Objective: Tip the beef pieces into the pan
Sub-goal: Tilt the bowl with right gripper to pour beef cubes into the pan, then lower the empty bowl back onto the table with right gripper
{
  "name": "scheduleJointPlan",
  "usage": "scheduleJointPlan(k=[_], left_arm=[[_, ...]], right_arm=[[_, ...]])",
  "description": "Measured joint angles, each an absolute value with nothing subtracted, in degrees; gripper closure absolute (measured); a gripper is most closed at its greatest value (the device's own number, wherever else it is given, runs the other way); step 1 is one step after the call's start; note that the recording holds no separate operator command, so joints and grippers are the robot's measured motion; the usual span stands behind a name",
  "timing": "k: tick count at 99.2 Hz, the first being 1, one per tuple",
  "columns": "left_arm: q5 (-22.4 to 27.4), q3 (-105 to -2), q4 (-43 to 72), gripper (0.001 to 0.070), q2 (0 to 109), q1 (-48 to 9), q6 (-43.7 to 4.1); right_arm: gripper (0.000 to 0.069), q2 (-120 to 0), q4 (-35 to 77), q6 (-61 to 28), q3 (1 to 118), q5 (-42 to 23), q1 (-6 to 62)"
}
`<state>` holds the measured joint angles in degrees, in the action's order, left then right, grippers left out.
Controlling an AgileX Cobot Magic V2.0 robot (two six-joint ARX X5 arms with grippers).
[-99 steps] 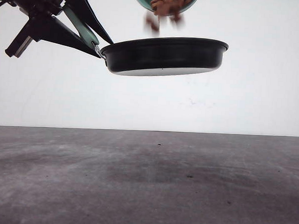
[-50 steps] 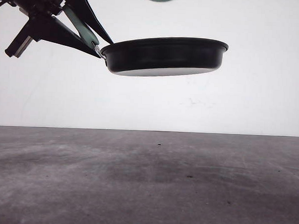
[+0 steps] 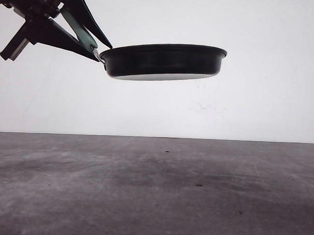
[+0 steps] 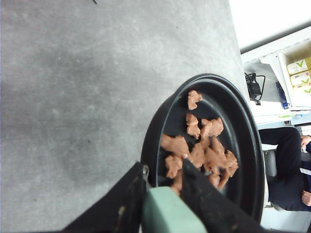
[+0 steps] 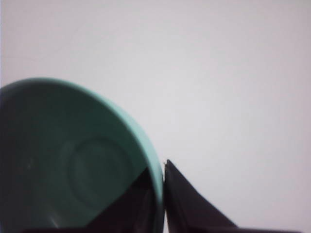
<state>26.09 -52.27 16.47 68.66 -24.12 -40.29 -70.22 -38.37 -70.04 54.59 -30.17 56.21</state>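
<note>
My left gripper [image 3: 90,41] is clamped on the mint handle [image 3: 80,28] of the pan [image 3: 162,61], which it holds level in the air, high above the grey table [image 3: 154,190]; in the front view the gripper sits at about ten o'clock and the pan extends from it toward three o'clock. Seen from my left wrist, the two dark fingers [image 4: 209,204] close on either side of the handle [image 4: 170,216], and the pan's [image 4: 245,145] black interior faces the camera. The beef pieces [image 4: 201,155] lie inside the pan, most heaped near the handle end, with a few single chunks scattered toward the far rim; from the front the pan's wall hides them. My right gripper [image 5: 163,194] pinches the rim of a teal bowl [image 5: 73,160], one finger inside the wall and one outside, with the bowl's hollow turned toward the wrist camera. The bowl's interior looks bare, though that picture is blurred and dim, so I cannot be certain. Behind the bowl is a plain pale background.
</note>
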Motion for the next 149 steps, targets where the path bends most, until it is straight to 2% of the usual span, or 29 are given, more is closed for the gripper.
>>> scheduleJointPlan(k=[24, 32, 38, 51, 65, 73, 80, 93, 105, 118, 149], left_arm=[[26.09, -52.27, 16.47, 0.0603, 68.66, -24.05, -40.27], [26.11, -52.27, 16.47, 0.0603, 68.66, -24.05, -40.29], [26.2, -52.27, 16.47, 0.0603, 68.66, -24.05, -40.27], [26.63, -52.27, 16.53, 0.0603, 68.66, -24.05, -40.25], [26.68, -52.27, 16.64, 0.0603, 68.66, -24.05, -40.05], [26.87, -52.27, 16.64, 0.0603, 68.66, -24.05, -39.94], [26.87, -52.27, 16.64, 0.0603, 68.66, -24.03, -39.75], [26.83, -52.27, 16.67, 0.0603, 68.66, -24.03, -38.52], [26.76, -52.27, 16.67, 0.0603, 68.66, -24.03, -38.11], [27.33, -52.27, 16.67, 0.0603, 68.66, -24.03, -38.09], [29.23, -52.27, 18.22, 0.0604, 68.66, -24.05, -37.54]], right_arm=[[0.0674, -70.22, -37.69, -65.12, 54.59, -31.97, 55.68], [0.0674, -70.11, -36.21, -57.71, 54.65, -35.83, 55.16], [0.0674, -69.17, -29.3, -48.69, 55.22, -35.9, 53.78], [0.0674, -66.08, -9.43, -22.39, 57.69, -23.77, 44.36], [0.0674, -64.47, -0.62, 5.19, 58.22, -8.51, 30.89], [0.0674, -64.51, 4.91, 17.82, 58.24, -0.58, 23.18], [0.0674, -65.14, 11.75, 23.73, 58.28, 4.25, 16.99], [0.0674, -71.33, 26.02, 25.89, 58.26, 7.49, 9.02], [0.0674, -78.94, 32.91, 23.51, 55.33, 9.39, 8.71], [0.0674, -84.27, 33.5, 21.5, 54.41, 10.48, 10.04], [0.0665, -84.9, 32.14, 20.95, 54.43, 7.64, 11.6]])
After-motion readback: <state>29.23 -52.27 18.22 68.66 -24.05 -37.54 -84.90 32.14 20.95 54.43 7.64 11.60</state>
